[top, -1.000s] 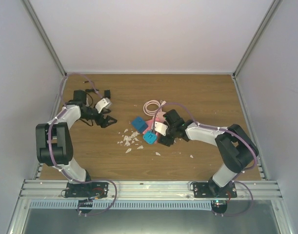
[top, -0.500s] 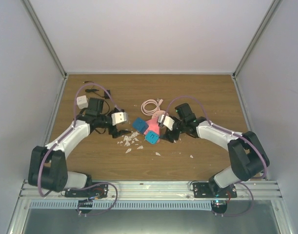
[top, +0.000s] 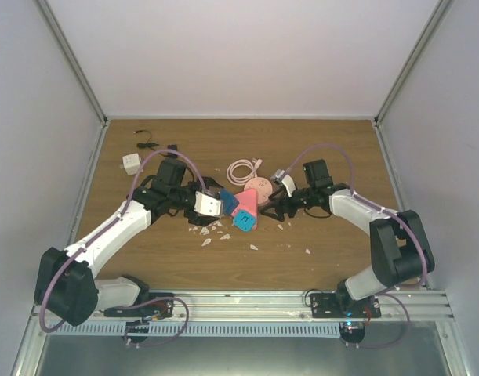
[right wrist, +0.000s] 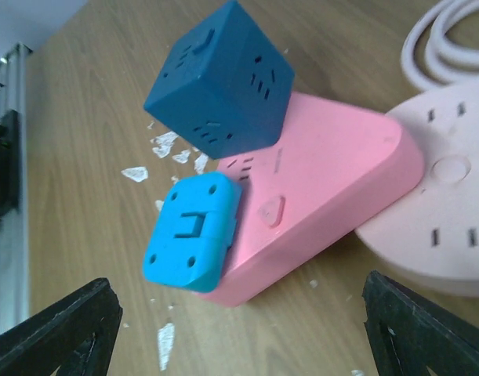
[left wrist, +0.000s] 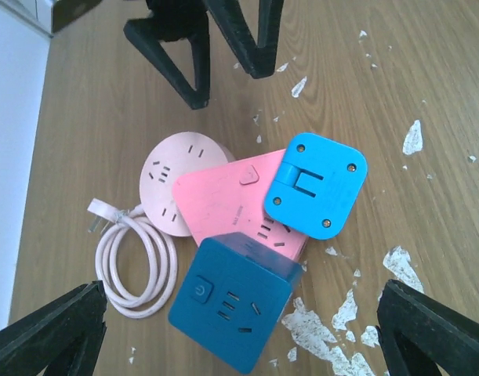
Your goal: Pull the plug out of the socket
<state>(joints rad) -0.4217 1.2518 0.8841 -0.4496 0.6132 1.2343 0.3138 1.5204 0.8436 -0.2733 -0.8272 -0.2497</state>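
Now the left arm [top: 121,223] has swung beside the socket [left wrist: 223,200].

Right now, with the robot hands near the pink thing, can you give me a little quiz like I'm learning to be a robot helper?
1. True or false: the right gripper is shut on the light blue adapter.
2. What shape is the pink socket? A round, B triangle with rounded corners, C square.
3. How many blue things sit on the socket?

Key:
1. False: it is open and clear of the adapter.
2. B.
3. Two: the light blue adapter and the dark blue cube.
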